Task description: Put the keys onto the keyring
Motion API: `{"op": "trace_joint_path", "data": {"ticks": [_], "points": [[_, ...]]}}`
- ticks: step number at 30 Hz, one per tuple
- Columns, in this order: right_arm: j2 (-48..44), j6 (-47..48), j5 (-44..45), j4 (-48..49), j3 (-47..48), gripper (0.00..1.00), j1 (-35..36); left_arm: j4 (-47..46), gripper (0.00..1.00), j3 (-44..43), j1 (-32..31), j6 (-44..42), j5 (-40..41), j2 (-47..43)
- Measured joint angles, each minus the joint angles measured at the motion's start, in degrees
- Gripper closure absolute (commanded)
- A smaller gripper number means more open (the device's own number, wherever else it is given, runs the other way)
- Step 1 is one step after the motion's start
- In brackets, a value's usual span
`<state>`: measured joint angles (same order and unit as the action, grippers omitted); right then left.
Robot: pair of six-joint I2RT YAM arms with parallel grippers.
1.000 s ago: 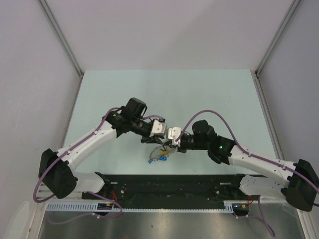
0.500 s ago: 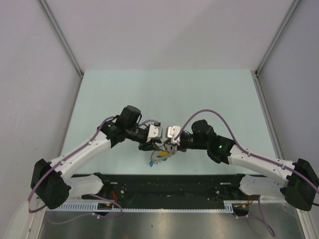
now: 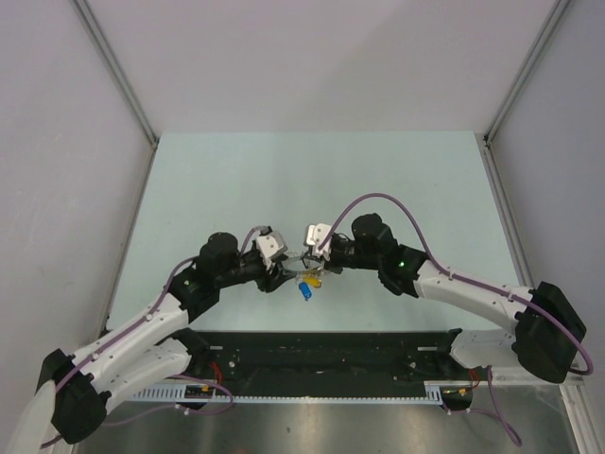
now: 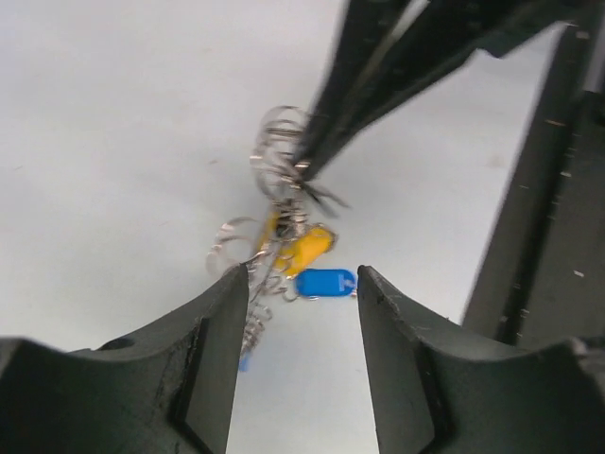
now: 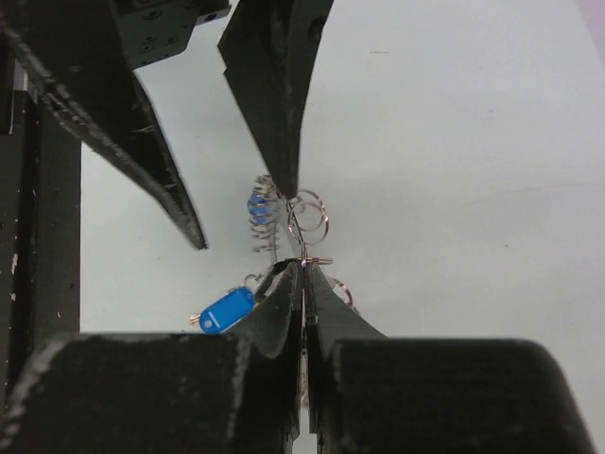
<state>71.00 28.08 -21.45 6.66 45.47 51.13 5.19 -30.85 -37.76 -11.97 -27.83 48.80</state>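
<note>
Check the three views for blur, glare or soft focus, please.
Top external: even light, sharp, but the keys are tiny. Left wrist: right gripper's fingers and the keyring are smeared; blue key crisper. Right wrist: those fingers soft up close, table bright, no glare.

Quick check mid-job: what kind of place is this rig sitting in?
Most likely a lab robot cell, not a home or shop: a pale-green table boxed in by plain pale panels on metal posts, with a black mounting rail along the near edge.
</note>
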Motion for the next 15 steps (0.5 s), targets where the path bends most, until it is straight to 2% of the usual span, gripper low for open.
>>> {"op": "trace_joint_path", "data": {"ticks": [2,6,15], "points": [[1.46,0.13,-1.05,0.28,0.31,1.00,-0.02,-1.70,0.42,1.79,0.00,2.21,5.27,-1.53],[3.41,0.33,-2.89,0.50,1.27,1.00,-0.02,-3.96,0.40,2.34,0.02,3.82,10.91,-2.84],[3.61,1.03,-4.61,0.24,2.23,1.00,0.00,-3.89,0.37,1.75,-0.11,1.38,8.07,1.66]]}}
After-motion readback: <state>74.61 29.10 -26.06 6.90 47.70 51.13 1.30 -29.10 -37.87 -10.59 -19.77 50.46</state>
